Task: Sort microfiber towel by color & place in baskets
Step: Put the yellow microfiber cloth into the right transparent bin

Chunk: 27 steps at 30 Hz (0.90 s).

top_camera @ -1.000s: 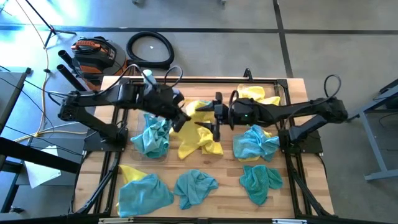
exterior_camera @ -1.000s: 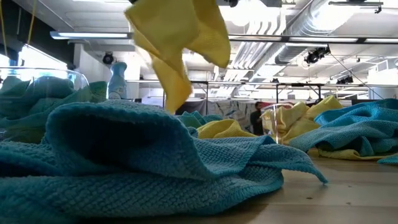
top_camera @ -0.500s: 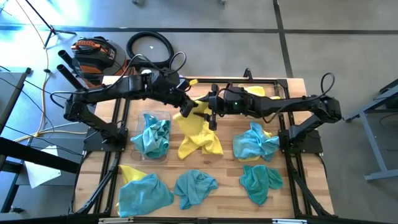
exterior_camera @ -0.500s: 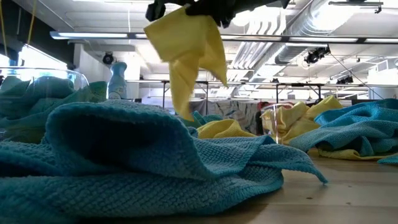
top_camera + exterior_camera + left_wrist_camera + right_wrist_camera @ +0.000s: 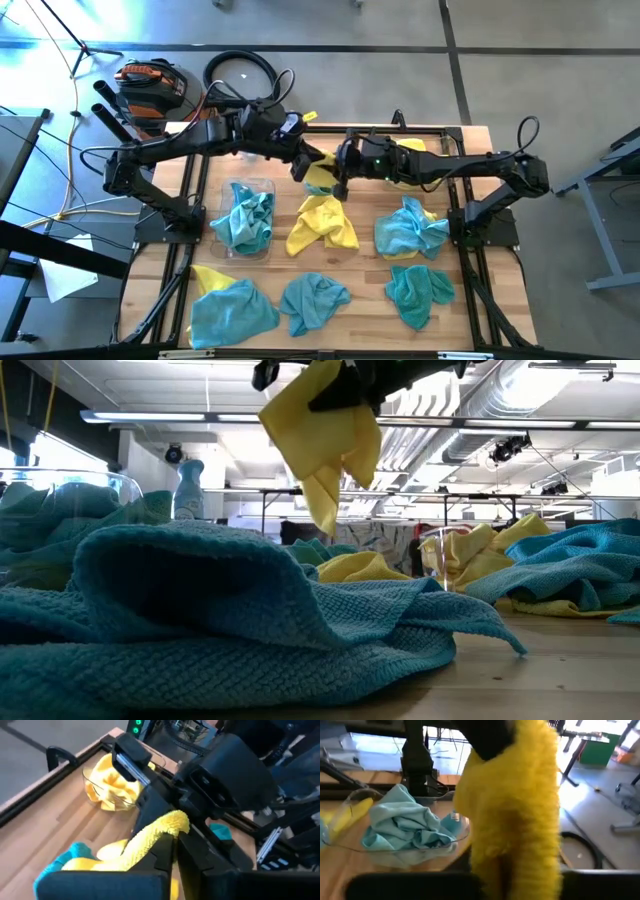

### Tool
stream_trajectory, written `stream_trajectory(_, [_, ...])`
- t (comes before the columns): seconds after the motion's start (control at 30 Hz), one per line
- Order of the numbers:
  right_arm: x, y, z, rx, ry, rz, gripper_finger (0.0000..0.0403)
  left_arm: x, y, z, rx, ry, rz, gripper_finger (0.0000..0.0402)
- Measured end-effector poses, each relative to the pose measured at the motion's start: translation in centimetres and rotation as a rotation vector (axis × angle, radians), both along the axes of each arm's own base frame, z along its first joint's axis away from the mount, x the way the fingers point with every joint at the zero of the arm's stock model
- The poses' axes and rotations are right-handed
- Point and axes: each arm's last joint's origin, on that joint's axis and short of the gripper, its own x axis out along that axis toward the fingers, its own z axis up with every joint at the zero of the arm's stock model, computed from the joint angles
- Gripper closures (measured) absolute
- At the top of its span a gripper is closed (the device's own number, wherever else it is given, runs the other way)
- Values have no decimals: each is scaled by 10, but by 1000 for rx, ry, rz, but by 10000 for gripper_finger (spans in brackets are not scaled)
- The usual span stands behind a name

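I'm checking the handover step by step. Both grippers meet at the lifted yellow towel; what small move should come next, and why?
Probably the left gripper lets go. It and the right gripper both pinch the lifted fuzzy yellow microfiber towel, and the clear plastic basket of yellow cloths sits on the right arm's side.

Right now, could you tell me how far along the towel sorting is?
Done: teal towels fill one basket, yellow ones the other basket. In hand: both grippers, left and right, hold a yellow towel mid-air. Left: several loose towels on the table.

lifted towel [image 5: 325,435]: yellow | basket towel [image 5: 243,220]: teal | arms: dark
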Motion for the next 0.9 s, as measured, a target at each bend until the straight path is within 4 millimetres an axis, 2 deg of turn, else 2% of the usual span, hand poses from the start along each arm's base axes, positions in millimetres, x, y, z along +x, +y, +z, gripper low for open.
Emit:
stream_trajectory(0.07, [0,0,0,46,-7,-15,390,-1,1,-1,0,9,-55,379])
stream_trajectory(0.23, [-4,-1,-5,159,23,-108,370,-3,9,-4,12,28,-152,336])
stream_trajectory(0.37, [-14,-3,-7,141,101,-226,391,-7,18,-8,68,66,-162,302])
stream_trajectory(0.47, [-29,-4,1,103,124,-342,395,-11,23,-11,110,106,-172,285])
stream_trajectory(0.6, [-59,-4,21,68,103,-541,393,-17,31,-15,104,163,-160,281])
stream_trajectory(0.73, [-99,-3,36,44,108,-762,398,-23,33,-20,132,231,-189,281])
stream_trajectory(0.9, [-149,-3,32,110,160,-1054,400,-29,31,-34,133,296,-212,280])
